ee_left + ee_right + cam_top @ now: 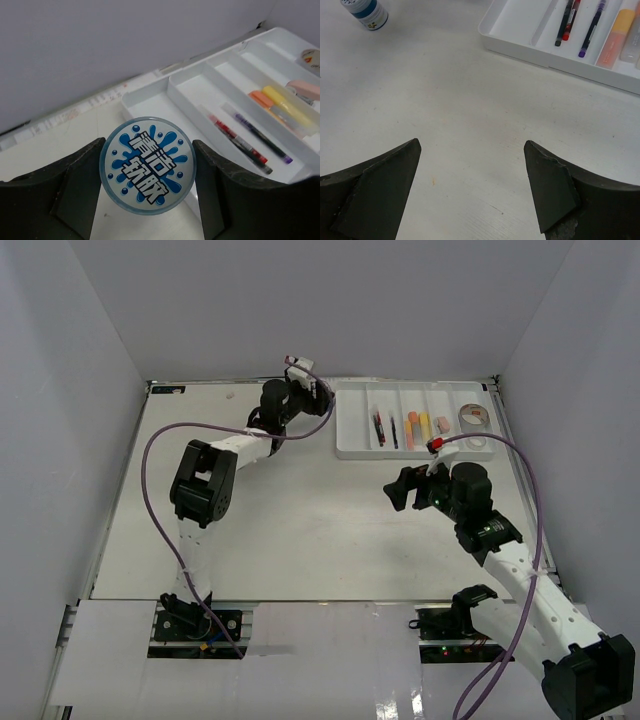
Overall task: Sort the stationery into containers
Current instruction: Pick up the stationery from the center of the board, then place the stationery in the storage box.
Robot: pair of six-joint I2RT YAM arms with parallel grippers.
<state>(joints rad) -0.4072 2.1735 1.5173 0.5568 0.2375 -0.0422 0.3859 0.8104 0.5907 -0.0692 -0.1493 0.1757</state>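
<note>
White tray (355,422) sits at the far right of the table (445,100) and is mostly stocked.

Contents, left to right:
- First compartment: bare.
- Next: red pen (235,137) and dark pen (260,137), side by side.
- Beyond them: orange marker (262,99) beside yellow marker (287,105).
- After that: pink eraser (305,89).
- Last compartment: tape.

Left gripper (148,147) is at the tray's left edge, outside it. Its fingers are part-way closed, one against each side of a jar (146,165) with a blue splash-pattern lid. This reads as a grip. I cannot tell whether the jar is lifted or standing on the table. It is just beside the bare first compartment, not in it.

Right gripper (471,144) hangs over bare table in front of the tray, jaws wide with nothing between them. Its camera catches a white-bodied jar (365,12) on the table left of the tray. I cannot tell whether this is the same jar.

Judgement on progress:
- The task looks late-stage, with pens, markers and eraser already placed.
- What is left is the jar in the left fingers, and possibly a second one.
- The likely next step is to carry the held jar over the tray wall into the free compartment.
- The only other loose piece I see from the top camera is a small pale one at the back left, though the left arm hides part of the table.
</note>
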